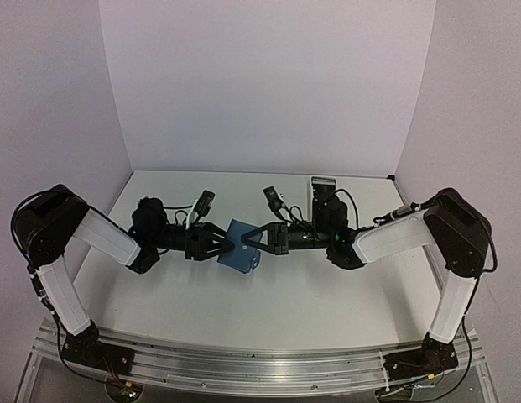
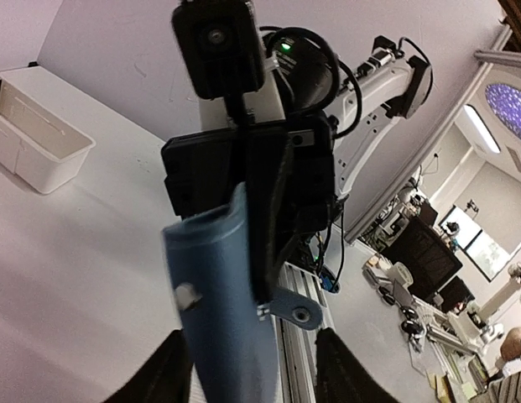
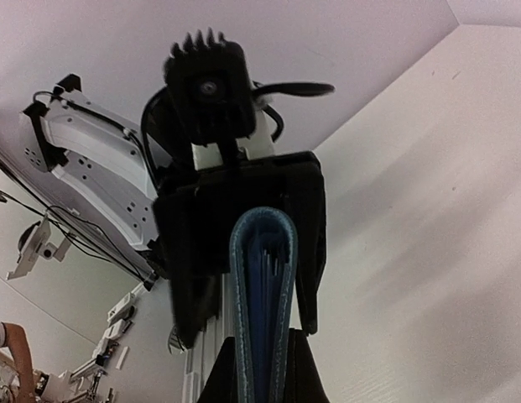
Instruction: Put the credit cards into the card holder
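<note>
above the table [image 1: 285, 311], the right claw [image 1: 248, 243] pinched the card holder [image 1: 239, 259] in mid-air. from the left wrist, the left claw [image 2: 250, 365] gaped wide around it. from the right wrist, that edge grip looked liable to slip.

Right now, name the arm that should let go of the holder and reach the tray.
Right, probably: the tray sits behind the right gripper's wrist, far from the left gripper, which also has the holder between its fingers, though its grip is unclear.
</note>
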